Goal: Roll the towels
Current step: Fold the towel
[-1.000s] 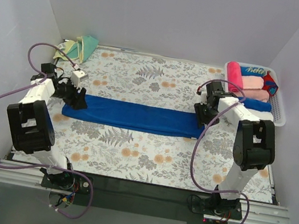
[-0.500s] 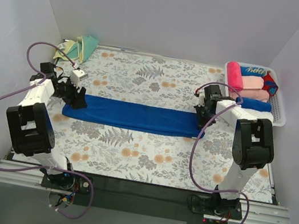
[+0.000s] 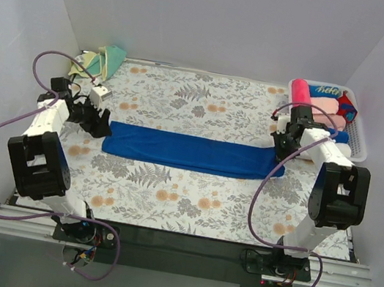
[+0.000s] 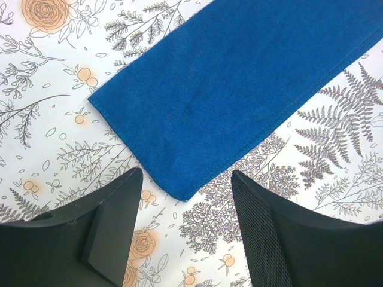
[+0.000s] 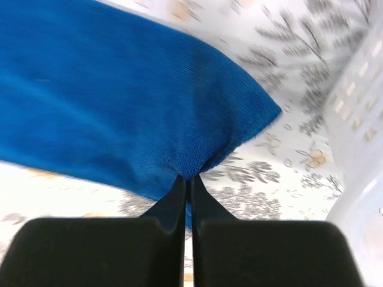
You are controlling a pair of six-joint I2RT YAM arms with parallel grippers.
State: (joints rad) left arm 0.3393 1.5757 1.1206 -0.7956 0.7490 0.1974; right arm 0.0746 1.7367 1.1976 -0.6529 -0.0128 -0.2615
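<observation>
The royal blue towel (image 3: pixel 191 151) lies as a long flat strip across the middle of the flowered table. My right gripper (image 3: pixel 281 146) is shut on the strip's right end, which shows pinched between the jaws in the right wrist view (image 5: pixel 189 177), with blue towel (image 5: pixel 119 101) spread above them. My left gripper (image 3: pixel 100 124) is open and empty just left of the strip's left end; in the left wrist view (image 4: pixel 187 197) the towel's corner (image 4: pixel 227 101) lies flat just beyond the fingertips. The pale yellow towel with teal-green (image 3: pixel 102 61) lies crumpled at the far left corner.
A white basket (image 3: pixel 356 139) at the far right holds several rolled towels, pink, peach and blue. Its wall (image 5: pixel 359 119) shows close to my right gripper. White walls stand on the left, back and right of the table.
My right gripper has pulled the blue towel's right end to the right toward the basket, and the whole strip slid right. The towel's left end now lies clear of my left gripper.
</observation>
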